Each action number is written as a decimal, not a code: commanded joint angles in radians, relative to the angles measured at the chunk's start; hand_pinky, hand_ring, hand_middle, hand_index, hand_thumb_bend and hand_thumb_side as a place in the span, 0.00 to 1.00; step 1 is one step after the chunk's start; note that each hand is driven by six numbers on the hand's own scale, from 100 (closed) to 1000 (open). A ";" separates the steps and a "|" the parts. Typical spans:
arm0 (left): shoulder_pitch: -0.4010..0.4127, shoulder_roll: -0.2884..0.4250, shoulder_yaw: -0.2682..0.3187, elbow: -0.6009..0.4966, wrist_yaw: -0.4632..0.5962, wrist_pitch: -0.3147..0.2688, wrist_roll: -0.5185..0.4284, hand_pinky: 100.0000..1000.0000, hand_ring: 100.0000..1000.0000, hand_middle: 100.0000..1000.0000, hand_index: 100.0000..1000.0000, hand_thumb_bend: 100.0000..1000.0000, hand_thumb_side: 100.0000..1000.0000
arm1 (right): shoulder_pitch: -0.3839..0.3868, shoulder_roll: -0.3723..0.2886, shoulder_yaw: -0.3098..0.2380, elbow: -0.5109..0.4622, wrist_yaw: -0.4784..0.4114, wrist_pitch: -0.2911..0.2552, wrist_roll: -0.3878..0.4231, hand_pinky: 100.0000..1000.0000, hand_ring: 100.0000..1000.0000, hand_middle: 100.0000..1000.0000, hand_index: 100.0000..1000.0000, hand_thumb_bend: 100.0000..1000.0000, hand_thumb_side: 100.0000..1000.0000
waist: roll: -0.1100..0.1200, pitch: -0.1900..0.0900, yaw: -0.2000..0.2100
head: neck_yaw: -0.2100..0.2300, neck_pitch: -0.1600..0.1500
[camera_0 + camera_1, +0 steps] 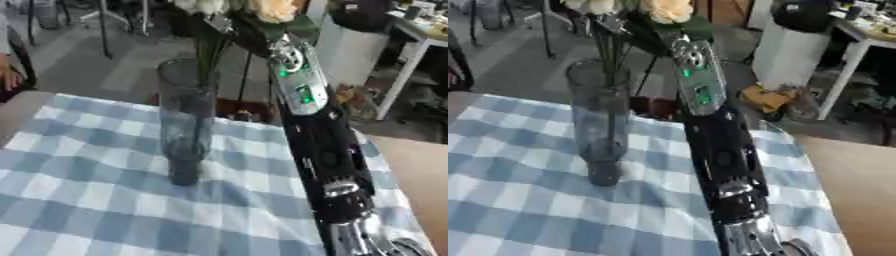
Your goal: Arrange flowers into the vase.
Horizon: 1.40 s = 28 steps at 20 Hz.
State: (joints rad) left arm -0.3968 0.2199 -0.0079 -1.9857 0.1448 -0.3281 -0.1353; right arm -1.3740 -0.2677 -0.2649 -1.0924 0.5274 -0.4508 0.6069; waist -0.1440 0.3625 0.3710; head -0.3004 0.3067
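Observation:
A tall clear glass vase (185, 125) stands upright on the blue and white checked cloth (79, 200). Green stems (208, 55) run down into its mouth. They belong to a bunch of flowers at the top edge, with a peach bloom (276, 10) and a white bloom (203, 5). My right arm (324, 150) rises from the lower right. Its dark right hand (627, 30) sits just above the vase, closed round the stems under the blooms. The fingers are partly hidden by leaves. My left hand shows in neither view.
The bare wooden tabletop (424, 170) lies right of the cloth. Beyond the table's far edge stand a white bin with a black lid (354, 45) and a white side table (420, 40). Something orange (767, 97) lies on the floor.

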 commanded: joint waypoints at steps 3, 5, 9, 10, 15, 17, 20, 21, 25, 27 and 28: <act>-0.008 0.008 0.004 -0.014 -0.004 0.003 0.000 0.45 0.56 0.44 0.86 0.00 0.86 | -0.022 -0.034 0.003 -0.001 0.035 -0.050 0.039 0.75 0.73 0.02 0.79 0.43 1.00 | 0.013 -0.028 -0.002 | 0.002 -0.008; -0.009 0.007 0.004 -0.014 -0.004 0.004 0.000 0.45 0.56 0.44 0.86 0.00 0.86 | -0.019 -0.037 0.001 0.003 0.046 -0.074 0.062 0.76 0.74 0.03 0.80 0.43 1.00 | 0.013 -0.027 -0.002 | 0.003 -0.009; -0.009 0.007 0.004 -0.014 -0.004 0.004 0.000 0.45 0.56 0.44 0.86 0.00 0.86 | -0.015 -0.040 -0.004 0.008 0.055 -0.094 0.082 0.77 0.75 0.03 0.81 0.43 1.00 | 0.013 -0.027 -0.003 | 0.005 -0.010; -0.009 0.007 0.004 -0.014 -0.004 0.004 -0.001 0.45 0.56 0.44 0.86 0.00 0.86 | -0.014 -0.041 -0.004 0.009 0.058 -0.098 0.087 0.78 0.76 0.02 0.82 0.42 1.00 | 0.013 -0.027 -0.003 | 0.005 -0.011; -0.009 0.007 0.003 -0.014 -0.004 0.005 -0.002 0.45 0.56 0.44 0.86 0.00 0.86 | -0.010 -0.045 -0.006 0.017 0.084 -0.117 0.111 0.80 0.80 0.02 0.85 0.43 1.00 | 0.013 -0.027 -0.004 | 0.008 -0.014; -0.008 0.007 0.003 -0.014 -0.005 0.007 -0.003 0.45 0.56 0.44 0.86 0.00 0.86 | -0.010 -0.047 -0.007 0.022 0.099 -0.124 0.121 0.81 0.81 0.02 0.86 0.43 1.00 | 0.013 -0.027 -0.004 | 0.009 -0.015; -0.008 0.007 0.003 -0.014 -0.005 0.008 -0.004 0.45 0.56 0.44 0.86 0.00 0.86 | -0.011 -0.047 -0.008 0.027 0.116 -0.137 0.140 0.83 0.84 0.02 0.89 0.43 1.00 | 0.013 -0.027 -0.004 | 0.011 -0.016; -0.008 0.007 0.003 -0.014 -0.005 0.008 -0.004 0.45 0.56 0.44 0.86 0.00 0.86 | -0.012 -0.047 -0.009 0.028 0.117 -0.142 0.148 0.83 0.84 0.02 0.89 0.44 1.00 | 0.014 -0.028 -0.004 | 0.011 -0.016; -0.007 0.007 0.002 -0.014 -0.004 0.009 -0.005 0.45 0.56 0.44 0.86 0.00 0.86 | -0.012 -0.050 -0.012 0.033 0.119 -0.153 0.173 0.84 0.85 0.00 0.91 0.46 1.00 | 0.013 -0.029 -0.005 | 0.012 -0.016; -0.006 0.007 0.002 -0.014 -0.004 0.010 -0.006 0.45 0.56 0.44 0.86 0.00 0.86 | -0.012 -0.053 -0.013 0.038 0.123 -0.160 0.196 0.84 0.86 0.00 0.92 0.47 1.00 | 0.013 -0.029 -0.006 | 0.013 -0.017; -0.006 0.007 0.002 -0.014 -0.004 0.010 -0.006 0.45 0.56 0.44 0.86 0.00 0.86 | -0.012 -0.054 -0.014 0.038 0.124 -0.163 0.204 0.84 0.87 0.00 0.92 0.47 1.00 | 0.013 -0.028 -0.006 | 0.013 -0.017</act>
State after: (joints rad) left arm -0.3967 0.2196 -0.0080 -1.9857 0.1434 -0.3203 -0.1406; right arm -1.3638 -0.2879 -0.2712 -1.0475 0.6456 -0.4812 0.6719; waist -0.1440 0.3625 0.3672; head -0.2904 0.3031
